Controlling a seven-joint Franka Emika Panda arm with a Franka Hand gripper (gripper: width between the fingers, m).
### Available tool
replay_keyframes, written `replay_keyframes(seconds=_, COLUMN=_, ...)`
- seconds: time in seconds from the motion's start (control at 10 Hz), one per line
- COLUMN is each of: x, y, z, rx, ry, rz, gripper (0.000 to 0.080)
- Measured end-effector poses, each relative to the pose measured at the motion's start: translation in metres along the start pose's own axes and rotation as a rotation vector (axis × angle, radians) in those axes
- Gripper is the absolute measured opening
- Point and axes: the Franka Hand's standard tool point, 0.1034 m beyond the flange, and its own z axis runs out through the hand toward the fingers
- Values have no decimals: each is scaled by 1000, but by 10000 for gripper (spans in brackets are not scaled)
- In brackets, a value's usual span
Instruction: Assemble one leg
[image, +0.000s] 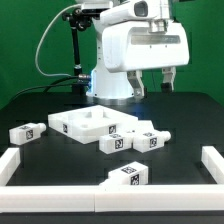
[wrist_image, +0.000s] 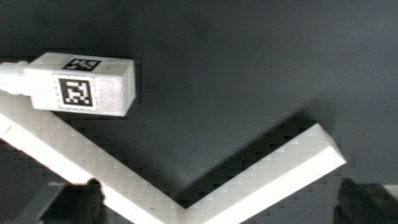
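Note:
Several white legs with black-and-white tags lie on the black table: one at the exterior view's left (image: 25, 131), two beside each other in the middle (image: 117, 143) (image: 150, 139), and one near the front wall (image: 128, 175). My gripper (image: 151, 83) hangs open and empty well above the table, behind and to the right of the middle legs. In the wrist view one leg (wrist_image: 75, 88) lies with its tag up, touching a white V-shaped corner bar (wrist_image: 249, 170). The gripper (wrist_image: 217, 202) is open, with dark fingertips (wrist_image: 71, 200) at either edge, holding nothing.
The large flat white square panel with raised rim (image: 70, 124) lies left of centre. A low white wall (image: 12, 165) runs along the left, front and right (image: 211, 166) of the table. The robot base (image: 112, 85) stands at the back.

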Motion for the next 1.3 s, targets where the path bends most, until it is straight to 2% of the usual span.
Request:
replay_keyframes(seconds=0.5, x=-4, y=1, z=3, rx=3, ry=-3, rz=-11, gripper=650)
replay_keyframes(seconds=0.8, x=-34, y=31, z=21, rx=13, ry=-31, rz=-102, gripper=650)
replay_keyframes(seconds=0.9, x=-47, y=36, z=32, rx=27, ry=-43, rz=-152, gripper=650)
replay_keyframes(seconds=1.3, x=-51, y=33, z=37, rx=27, ry=-46, rz=-162, gripper=650)
